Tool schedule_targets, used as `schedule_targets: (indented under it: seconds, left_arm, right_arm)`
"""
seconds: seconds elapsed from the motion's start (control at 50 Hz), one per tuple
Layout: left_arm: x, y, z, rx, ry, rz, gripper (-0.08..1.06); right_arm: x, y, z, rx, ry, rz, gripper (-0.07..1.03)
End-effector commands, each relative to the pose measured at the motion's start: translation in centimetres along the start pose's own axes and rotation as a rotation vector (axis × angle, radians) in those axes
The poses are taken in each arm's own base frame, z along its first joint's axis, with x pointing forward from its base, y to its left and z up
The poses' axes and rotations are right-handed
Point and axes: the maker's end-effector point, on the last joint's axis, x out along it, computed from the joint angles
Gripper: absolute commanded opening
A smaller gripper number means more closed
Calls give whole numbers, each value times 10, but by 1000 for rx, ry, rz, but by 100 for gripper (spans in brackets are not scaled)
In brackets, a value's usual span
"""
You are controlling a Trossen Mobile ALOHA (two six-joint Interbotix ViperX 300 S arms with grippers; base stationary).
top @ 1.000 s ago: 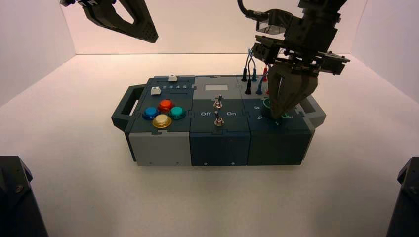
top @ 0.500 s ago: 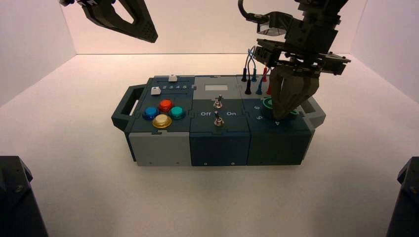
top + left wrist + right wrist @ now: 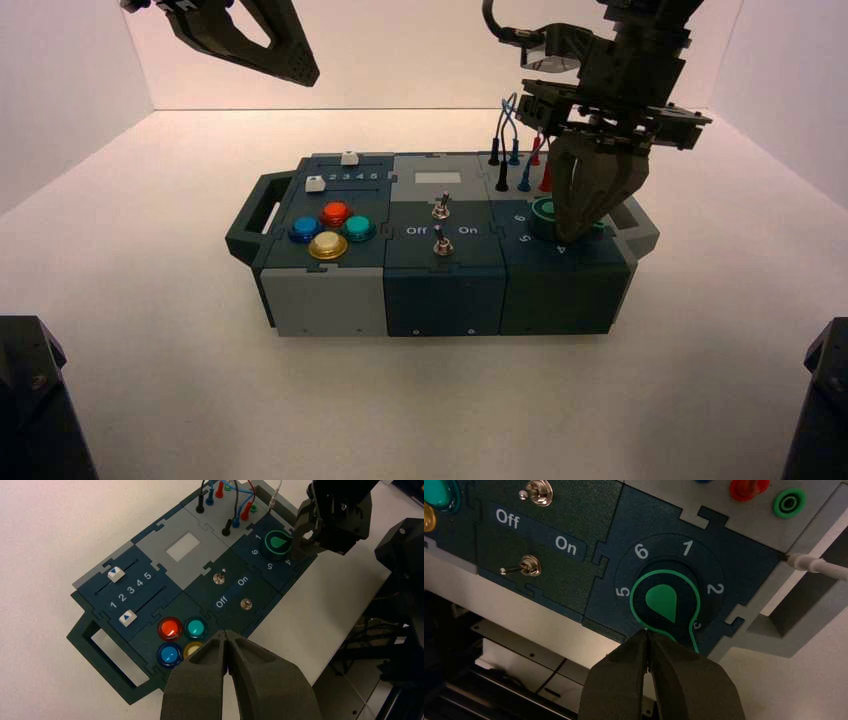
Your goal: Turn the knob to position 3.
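The knob [image 3: 665, 605] is dark and round with a green teardrop top, on the teal right end of the box [image 3: 560, 285]. Its teardrop tip points between the hidden "4" and position 3 [image 3: 697, 625], whose digit shows only partly past the knob's green outline. My right gripper [image 3: 647, 632] is shut, its tips at the knob's rim on the side away from "1"; in the high view the right gripper [image 3: 572, 236] stands over the knob [image 3: 545, 210]. My left gripper [image 3: 226, 633] is shut on nothing and hangs high at the back left [image 3: 300, 70].
Two metal toggle switches [image 3: 530, 565] sit by "Off" and "On" lettering. Coloured push-buttons [image 3: 334, 213] and two sliders [image 3: 116, 574] fill the box's left end. Plugged wires [image 3: 520, 150] rise behind the knob. Handles [image 3: 255, 215] stick out at both ends.
My right gripper has shifted slightly at the knob, so more of the green top shows beside it. The left arm has not moved.
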Motion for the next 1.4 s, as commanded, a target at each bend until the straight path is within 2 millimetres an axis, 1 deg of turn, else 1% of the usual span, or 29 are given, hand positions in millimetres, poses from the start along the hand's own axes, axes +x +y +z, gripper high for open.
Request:
schedule_targets:
  seconds: [0.02, 0.52, 1.4]
  left_arm:
    - [-5, -3, 12, 8, -31, -6, -3]
    - [-6, -3, 13, 12, -36, -5, -3]
    - [-7, -3, 12, 20, -36, -5, -3]
  right_arm:
    - [-10, 4, 12, -4, -37, 7, -2]
    - [-12, 4, 12, -12, -32, 3, -2]
    - [-11, 1, 2, -15, -12, -3, -2]
